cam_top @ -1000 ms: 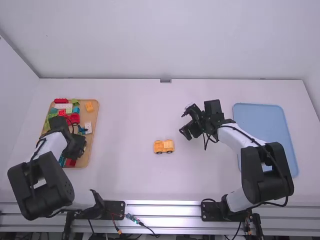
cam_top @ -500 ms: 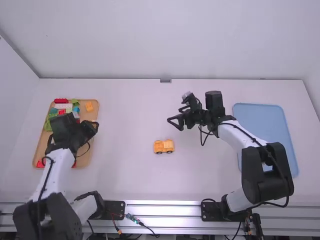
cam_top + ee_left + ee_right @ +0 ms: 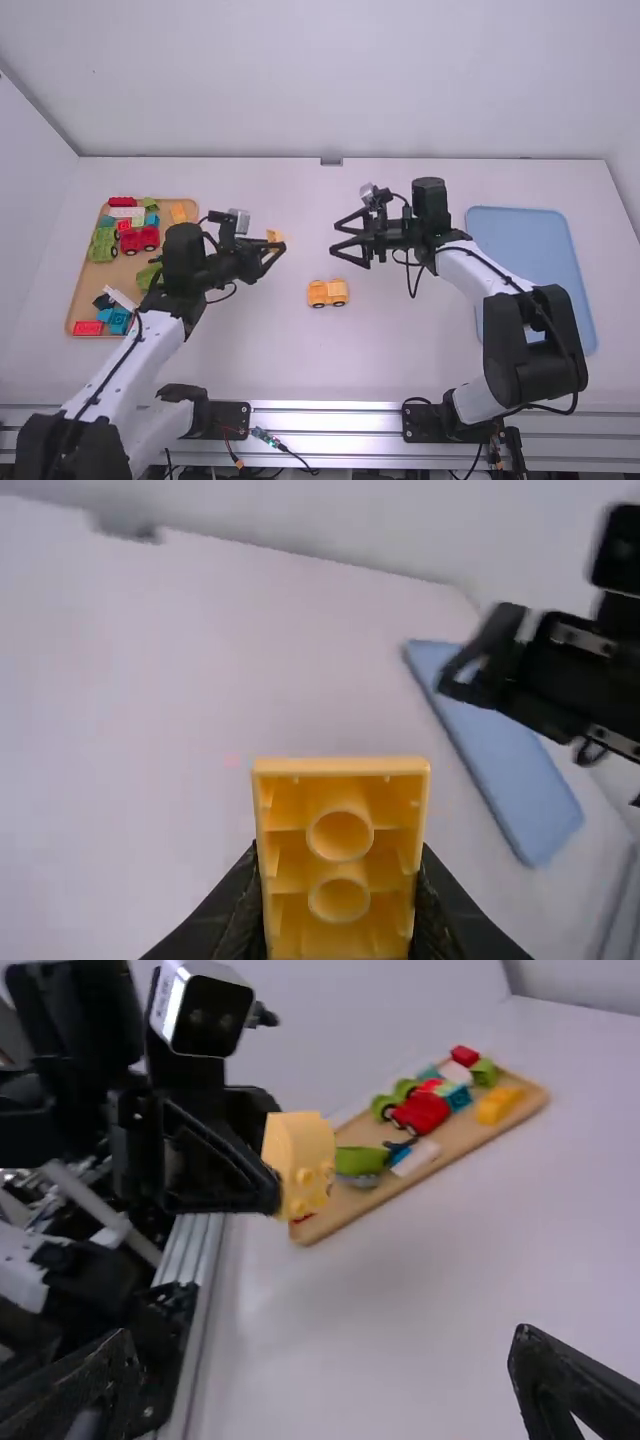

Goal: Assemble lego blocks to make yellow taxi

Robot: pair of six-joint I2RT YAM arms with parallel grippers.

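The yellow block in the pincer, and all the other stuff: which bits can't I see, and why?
- Yellow block, left wrist view: studs, hidden behind its own body.
- Left pincer, high view: inner pads, hidden by the block.
- Yellow car, high view: far side, hidden by its body.
- Brown tray and blue tray, high view: partly covered by arms.

the high view looks forward and down from well above, far enough off to take in most of the bench (image 3: 400, 350). the left wrist view faces across it toward the blue tray (image 3: 545, 245), the block (image 3: 274, 237) close in front. the right wrist view faces leftward, toward the wooden tray (image 3: 118, 275). all three share the block.
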